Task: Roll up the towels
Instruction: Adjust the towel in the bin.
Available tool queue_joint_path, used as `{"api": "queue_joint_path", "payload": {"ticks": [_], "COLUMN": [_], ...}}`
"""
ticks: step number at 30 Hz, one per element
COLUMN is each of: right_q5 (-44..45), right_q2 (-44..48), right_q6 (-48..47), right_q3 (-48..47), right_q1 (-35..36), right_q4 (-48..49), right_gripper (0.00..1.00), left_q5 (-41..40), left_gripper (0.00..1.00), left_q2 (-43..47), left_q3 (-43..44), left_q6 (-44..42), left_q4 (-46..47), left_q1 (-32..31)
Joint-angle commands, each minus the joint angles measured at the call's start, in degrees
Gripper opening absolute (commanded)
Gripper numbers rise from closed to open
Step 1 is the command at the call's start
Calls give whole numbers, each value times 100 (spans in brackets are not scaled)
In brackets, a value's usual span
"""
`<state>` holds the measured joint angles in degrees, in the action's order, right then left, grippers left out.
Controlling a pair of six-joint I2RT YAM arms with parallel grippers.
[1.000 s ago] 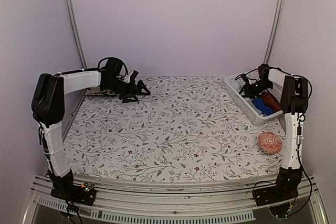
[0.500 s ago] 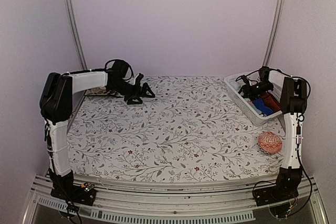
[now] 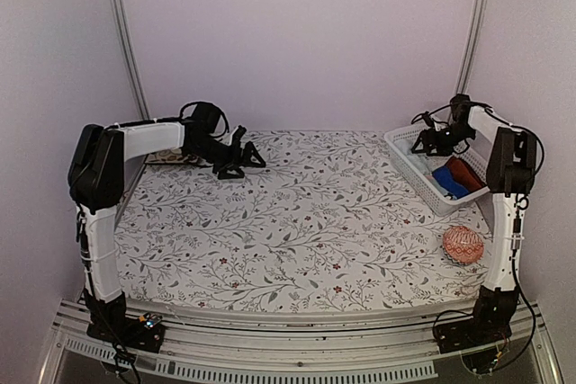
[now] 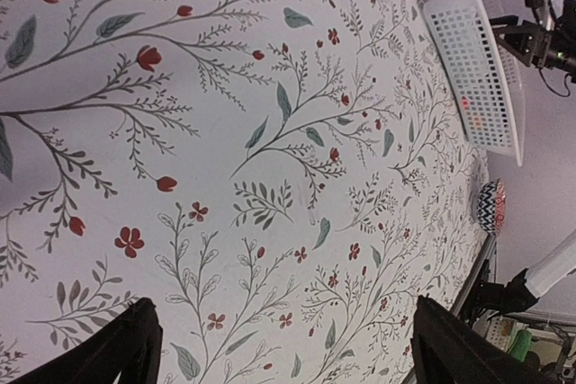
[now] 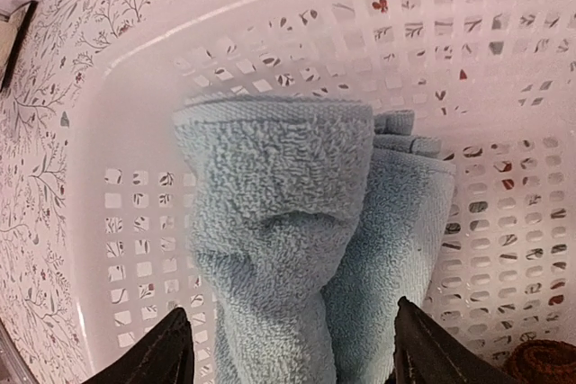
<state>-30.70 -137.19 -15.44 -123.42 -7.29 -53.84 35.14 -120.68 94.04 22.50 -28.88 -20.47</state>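
The pale blue towel (image 5: 297, 222) lies rolled up inside the white basket (image 5: 135, 69), filling the right wrist view. My right gripper (image 5: 292, 352) hovers just above it, open, its black fingertips (image 5: 162, 348) either side of the roll and apart from it. A bit of the maroon towel (image 5: 544, 361) peeks in at the lower right; from above the maroon towel (image 3: 465, 172) lies in the basket (image 3: 416, 166) under my right gripper (image 3: 434, 139). My left gripper (image 3: 241, 157) hangs open over the back left of the table, nothing between its fingers (image 4: 126, 348).
A bright blue patch (image 3: 447, 179) shows in the basket beside the maroon towel. An orange-pink patterned ball (image 3: 463, 245) rests on the flowered tablecloth (image 3: 297, 222) near the right arm. The left wrist view shows the basket (image 4: 477, 69) and ball (image 4: 491, 207) far off.
My right gripper has opened, let go of the pale blue towel and lifted back from it. The left arm shifted slightly right, then held still.
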Motion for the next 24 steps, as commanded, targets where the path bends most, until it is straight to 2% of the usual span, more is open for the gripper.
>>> {"api": "queue_joint_path", "payload": {"ticks": [1,7,10,13,20,24], "right_q5": [320,-987,-1062,-1065,-1180,-843], "right_q2": [613,633,401,106,-230,-346], "right_q6": [43,5,82,118,134,202], "right_q3": [-145,-129,-147,-147,-183,-198], "right_q1": [-17,10,108,195,368,460], "right_q4": [61,237,220,237,329,389], "right_gripper": [76,47,38,34,33,33], "left_q5": [22,13,3,8,2,-7], "left_gripper": [97,97,97,97,97,97], "left_q2": [-8,15,19,19,10,27], "left_q3": [136,95,92,87,12,-70], "left_q6": [-53,-53,-53,-53,-62,-53], "left_q4": [-92,-92,-93,-95,-91,-42], "left_q1": [-55,-79,-89,-99,-96,-110]}}
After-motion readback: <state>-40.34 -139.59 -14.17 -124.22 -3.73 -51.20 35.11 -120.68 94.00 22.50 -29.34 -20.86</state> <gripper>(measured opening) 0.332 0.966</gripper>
